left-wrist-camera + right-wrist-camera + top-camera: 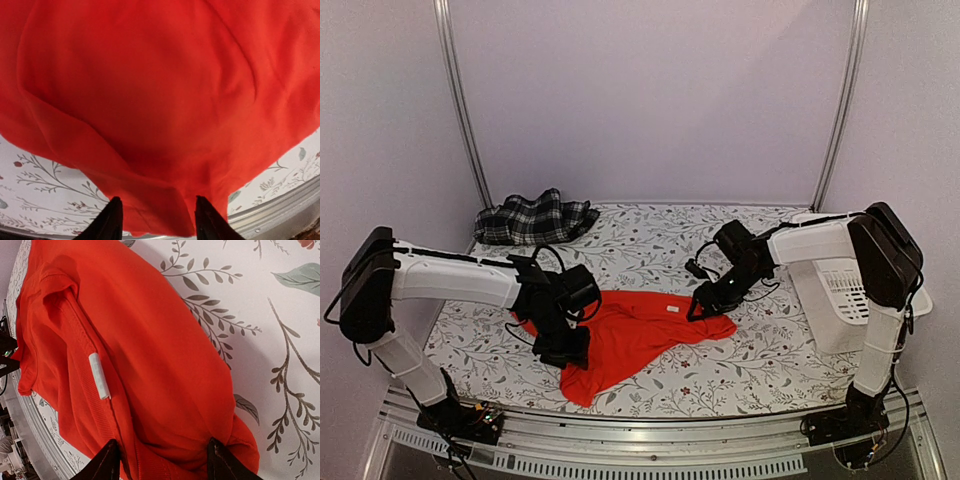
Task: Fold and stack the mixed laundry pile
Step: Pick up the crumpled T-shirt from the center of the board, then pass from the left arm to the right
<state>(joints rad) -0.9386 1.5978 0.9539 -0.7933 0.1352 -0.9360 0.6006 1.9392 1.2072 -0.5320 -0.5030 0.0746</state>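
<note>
My left pincer [158, 200] is low over the near left part of the red shirt [640, 335], its two dark fingers standing apart with the shirt's hem lying loose in the gap; nothing is pinched. My right pincer [163, 441] sits at the shirt's right edge, fingers likewise spread, red cloth passing under and between them, slightly bunched by one finger, and I judge it not clamped either. From the right wrist I see the ribbed collar [75, 325] running away from the fingers, with a small white tag [99, 375] sewn beside it. The shirt lies rumpled on the near middle of the floral cover [770, 350], between my two arms, one corner trailing toward the near edge. The plaid garment [535, 220] is heaped at the far left corner, well apart from the shirt. A white basket [850, 290] stands at the right edge behind my right arm. I judge the shirt light, limp and thin: it will drape and sag from any single hold, and may slide on the cover. The best holds look like the doubled hem and the thicker collar or shoulder seams, taken at two spread points so it hangs flat; a deep bite risks catching the cover underneath
</note>
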